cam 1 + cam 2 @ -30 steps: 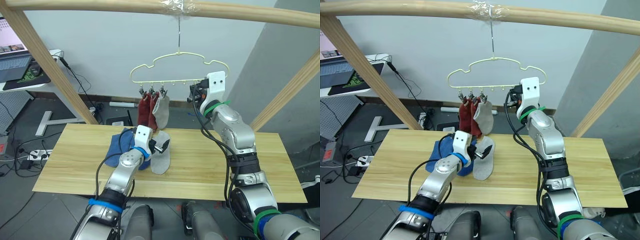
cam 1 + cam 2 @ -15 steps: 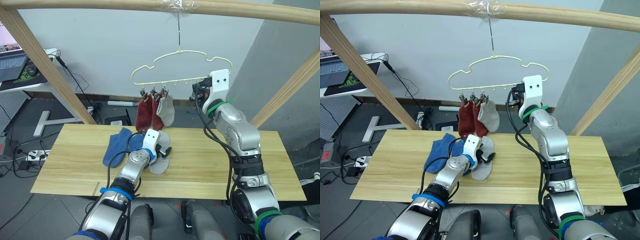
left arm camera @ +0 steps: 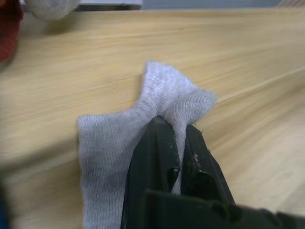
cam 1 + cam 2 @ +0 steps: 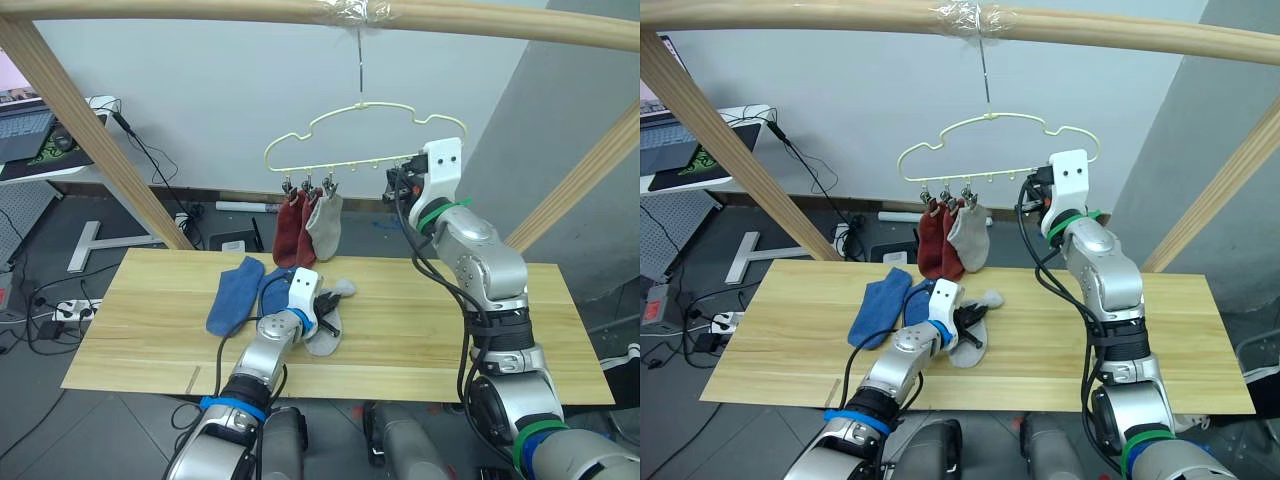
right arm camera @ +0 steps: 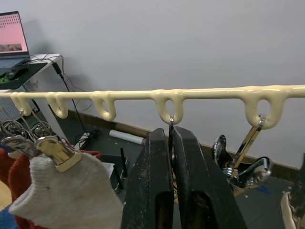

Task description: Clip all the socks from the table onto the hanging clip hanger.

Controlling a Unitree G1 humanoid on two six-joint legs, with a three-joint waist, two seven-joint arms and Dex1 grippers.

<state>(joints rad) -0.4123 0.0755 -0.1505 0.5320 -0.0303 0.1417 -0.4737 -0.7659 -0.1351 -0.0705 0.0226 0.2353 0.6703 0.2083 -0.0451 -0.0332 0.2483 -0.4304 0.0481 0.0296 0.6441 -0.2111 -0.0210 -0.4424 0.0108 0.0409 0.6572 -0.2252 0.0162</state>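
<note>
Left pincer (image 3: pixel 178 143) is clamped on a fold of the grey sock (image 3: pixel 124 143) lying on the bench (image 4: pixel 150 340); the fabric looks soft, light and limp, so it will likely droop; hold near the cuff edge. Right pincer (image 5: pixel 171 143) is closed on a clip wire of the hanger (image 4: pixel 340 125); two blue socks (image 4: pixel 235 295) lie beside the left pincer.

Bare table (image 4: pixel 420 320) right of socks (image 4: pixel 300 300)
</note>
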